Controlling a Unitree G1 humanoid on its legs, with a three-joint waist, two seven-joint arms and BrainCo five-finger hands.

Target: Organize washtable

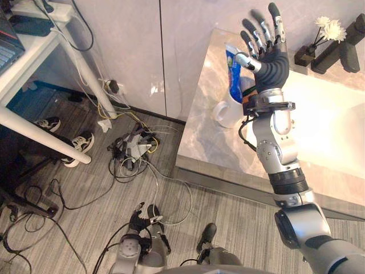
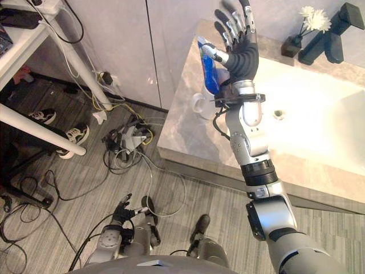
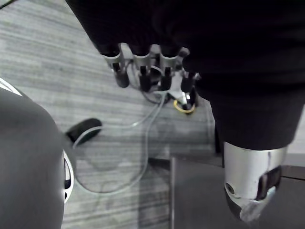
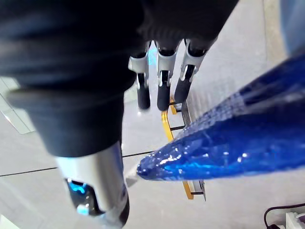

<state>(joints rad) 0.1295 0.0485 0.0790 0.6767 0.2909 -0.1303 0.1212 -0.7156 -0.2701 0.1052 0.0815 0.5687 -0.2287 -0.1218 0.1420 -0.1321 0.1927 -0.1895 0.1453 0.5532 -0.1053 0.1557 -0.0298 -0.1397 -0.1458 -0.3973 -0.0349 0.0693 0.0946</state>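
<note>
Where the task's thing stands: the blue toothpaste tube [image 1: 232, 71] sits upright in a white mug [image 1: 227, 112], its crimped end up.
Mug: on the washtable [image 1: 199, 134], on the marble strip between the left edge and the basin [image 1: 333, 123], handle turned toward the left edge.
Right hand [image 1: 275, 61]: raised above the mug, palm and thumb side toward the onlooker, fingers straight and spread wide apart, holding nothing.
Thumb: points toward the tube and lies just beside it; contact cannot be told.
Right wrist view: the tube [image 4: 228, 143] crosses close beside the straight fingers [image 4: 163, 90], none curled round it.
Left hand [image 1: 138, 220]: hangs low over the grey plank floor [image 1: 85, 188], well apart from the washtable, fingers relaxed and apart, nothing in them.
Far edge of washtable: black faucet [image 1: 337, 54], and just beside it a small dark vase [image 1: 304, 55] of white flowers [image 1: 331, 28].
Floor by the left edge: tangle of cables [image 1: 132, 149], a pair of shoes [image 1: 77, 147].
Room's left side: white desk [image 1: 34, 60].
</note>
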